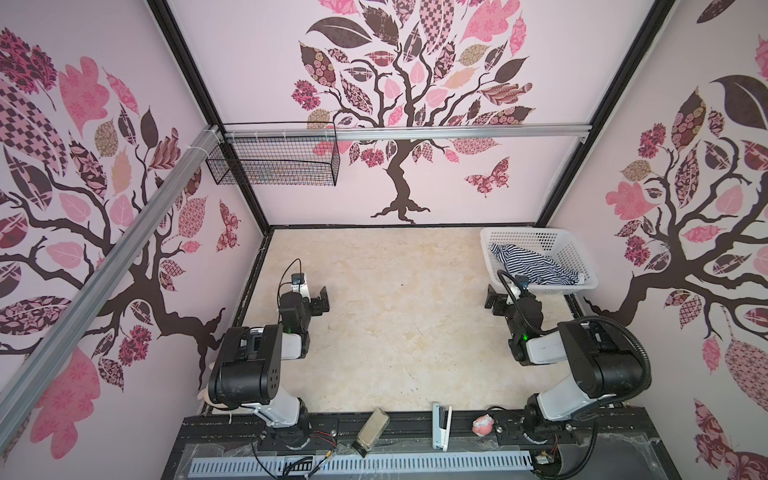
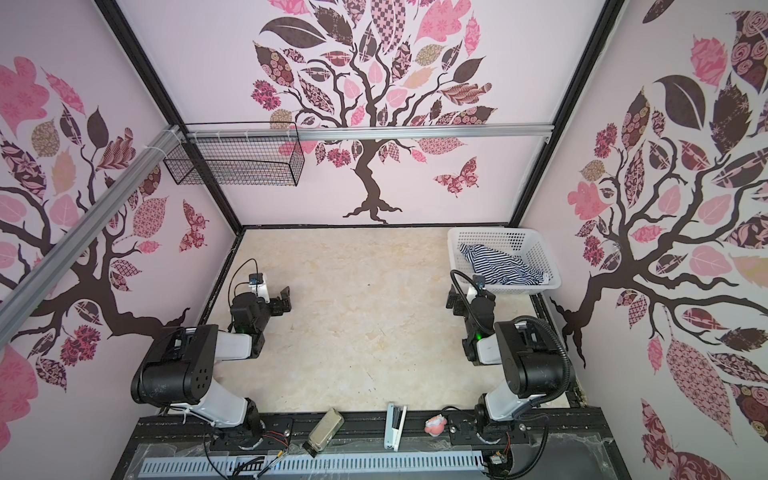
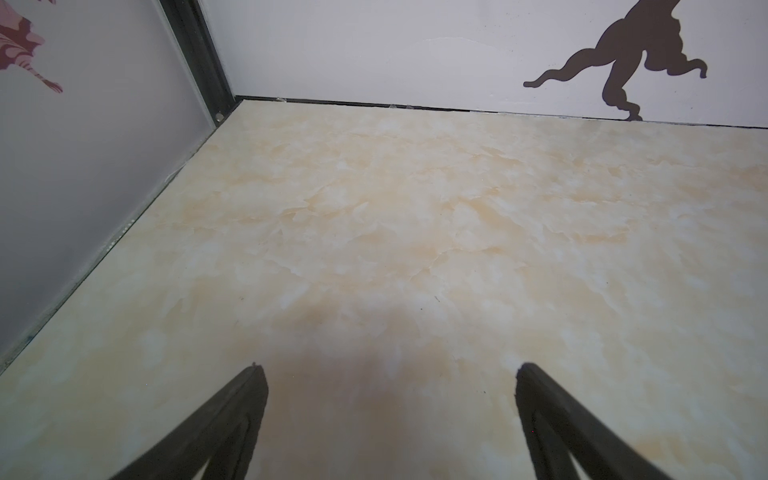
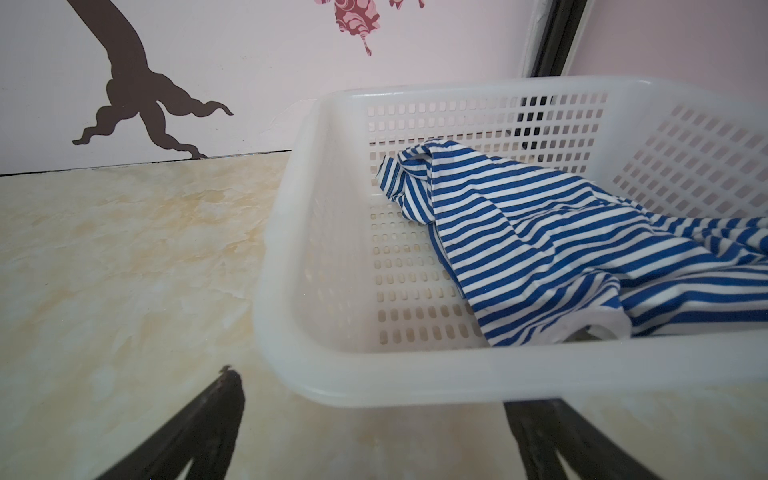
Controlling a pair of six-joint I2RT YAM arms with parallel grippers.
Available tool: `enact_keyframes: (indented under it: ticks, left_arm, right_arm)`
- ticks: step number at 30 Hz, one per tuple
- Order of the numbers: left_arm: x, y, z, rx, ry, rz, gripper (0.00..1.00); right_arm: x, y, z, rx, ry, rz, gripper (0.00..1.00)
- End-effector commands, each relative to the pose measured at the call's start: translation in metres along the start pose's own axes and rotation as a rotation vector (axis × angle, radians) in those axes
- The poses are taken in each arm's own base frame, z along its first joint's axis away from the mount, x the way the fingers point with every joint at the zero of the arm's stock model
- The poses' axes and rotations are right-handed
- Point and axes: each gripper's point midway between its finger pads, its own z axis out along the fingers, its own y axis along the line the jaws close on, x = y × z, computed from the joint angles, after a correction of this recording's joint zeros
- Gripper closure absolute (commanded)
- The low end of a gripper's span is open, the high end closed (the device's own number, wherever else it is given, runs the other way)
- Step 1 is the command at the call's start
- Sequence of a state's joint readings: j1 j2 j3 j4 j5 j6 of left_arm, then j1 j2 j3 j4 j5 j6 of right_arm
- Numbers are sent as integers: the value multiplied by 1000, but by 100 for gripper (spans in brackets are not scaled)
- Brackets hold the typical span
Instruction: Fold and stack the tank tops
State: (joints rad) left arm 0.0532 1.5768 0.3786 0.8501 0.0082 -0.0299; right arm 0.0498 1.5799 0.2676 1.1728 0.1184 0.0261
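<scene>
Okay, going left to right. We see a wire rack (image 1: 274,162) hanging on the back rail, upper left. Below it the left tool (image 1: 323,300) sits low over the bench (image 1: 395,332), jaws wide with nothing between them. In its wrist view the fingers (image 3: 232,415) are spread over marble only. On the front rail we note a jar (image 1: 370,430) on its side, a stapler (image 1: 441,426) and a pink toy (image 1: 483,424). The right tool (image 1: 494,301) is wide and empty too, just beside the near corner of the white basket (image 1: 540,235); we cannot tell whether they touch. The tank top (image 1: 536,264) lies crumpled inside the basket, at the bench's far right corner, with its white trim (image 4: 602,328) toward the near rim.
</scene>
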Motion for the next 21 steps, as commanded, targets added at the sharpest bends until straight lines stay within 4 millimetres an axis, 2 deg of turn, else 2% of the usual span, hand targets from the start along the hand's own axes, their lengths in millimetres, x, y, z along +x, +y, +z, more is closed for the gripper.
enact_keyframes:
  ticks: [1,21]
  left_arm:
    - [-14,-1,0,1,-37,5,3]
    - [-15,-1,0,2,-40,5,3]
  right_arm:
    - [-12,1,2,-9,-39,15,0]
    - [-13,1,2,-8,-45,11,0]
